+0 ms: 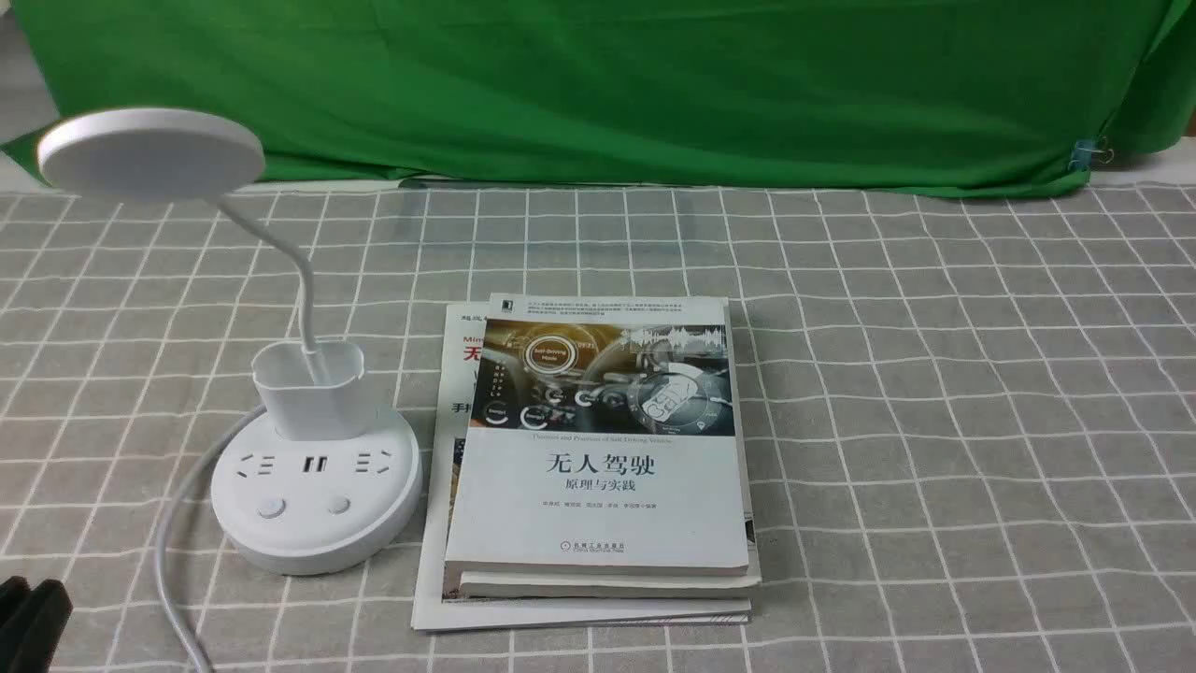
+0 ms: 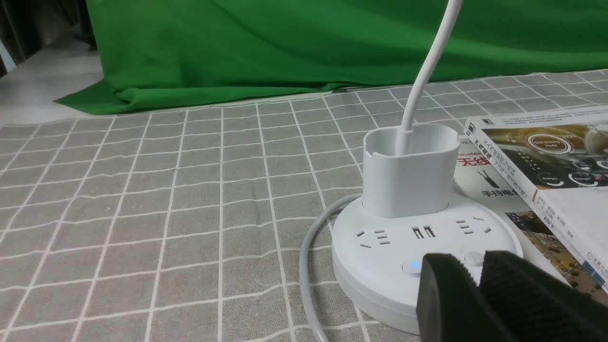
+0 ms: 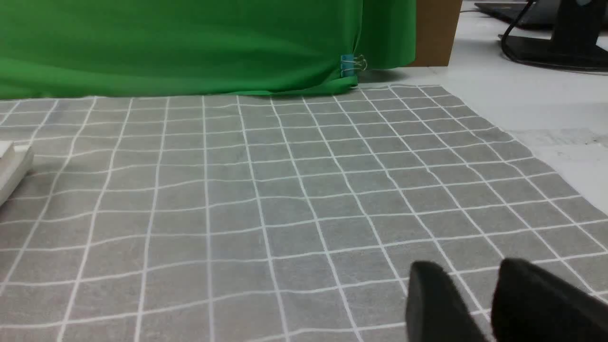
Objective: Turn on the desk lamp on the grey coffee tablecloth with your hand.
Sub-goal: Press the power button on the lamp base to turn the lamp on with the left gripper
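The desk lamp [image 1: 313, 449] sits near the grey coffee tablecloth's [image 1: 934, 421] front-left corner. Your left gripper [image 2: 476, 278], fingers together, hovers just before its base; come down squarely on a button [image 2: 473, 258] so nothing slides.

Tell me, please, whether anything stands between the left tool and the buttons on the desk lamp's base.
Nothing visible does. The left tool sits just short of the desk lamp, facing its two buttons. The books lie to one side, the cable to the other.
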Controlling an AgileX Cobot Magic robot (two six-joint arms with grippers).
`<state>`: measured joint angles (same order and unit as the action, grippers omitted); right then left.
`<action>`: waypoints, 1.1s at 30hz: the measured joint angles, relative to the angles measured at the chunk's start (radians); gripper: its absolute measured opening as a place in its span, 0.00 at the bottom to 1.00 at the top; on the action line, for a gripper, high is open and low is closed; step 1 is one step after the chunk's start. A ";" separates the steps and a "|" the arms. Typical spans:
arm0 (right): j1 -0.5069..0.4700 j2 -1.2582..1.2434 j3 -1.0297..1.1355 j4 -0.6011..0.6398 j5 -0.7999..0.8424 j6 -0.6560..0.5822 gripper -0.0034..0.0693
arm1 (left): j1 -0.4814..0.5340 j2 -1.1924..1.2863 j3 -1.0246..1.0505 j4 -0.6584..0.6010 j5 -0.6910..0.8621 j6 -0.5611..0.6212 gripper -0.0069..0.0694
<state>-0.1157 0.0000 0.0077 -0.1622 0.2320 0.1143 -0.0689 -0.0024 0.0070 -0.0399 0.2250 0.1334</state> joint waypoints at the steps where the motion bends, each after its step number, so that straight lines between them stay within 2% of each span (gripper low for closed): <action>1: 0.000 0.000 0.000 0.000 0.000 0.000 0.38 | 0.000 0.000 0.000 0.000 0.000 0.000 0.21; 29: 0.000 0.000 0.000 0.000 0.000 0.000 0.38 | 0.000 0.000 0.000 0.021 -0.002 0.000 0.21; 33: 0.000 0.000 0.000 0.000 0.000 0.000 0.38 | 0.000 0.000 0.000 0.027 -0.059 0.000 0.21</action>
<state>-0.1157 0.0000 0.0077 -0.1622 0.2320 0.1143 -0.0689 -0.0024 0.0070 -0.0127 0.1662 0.1334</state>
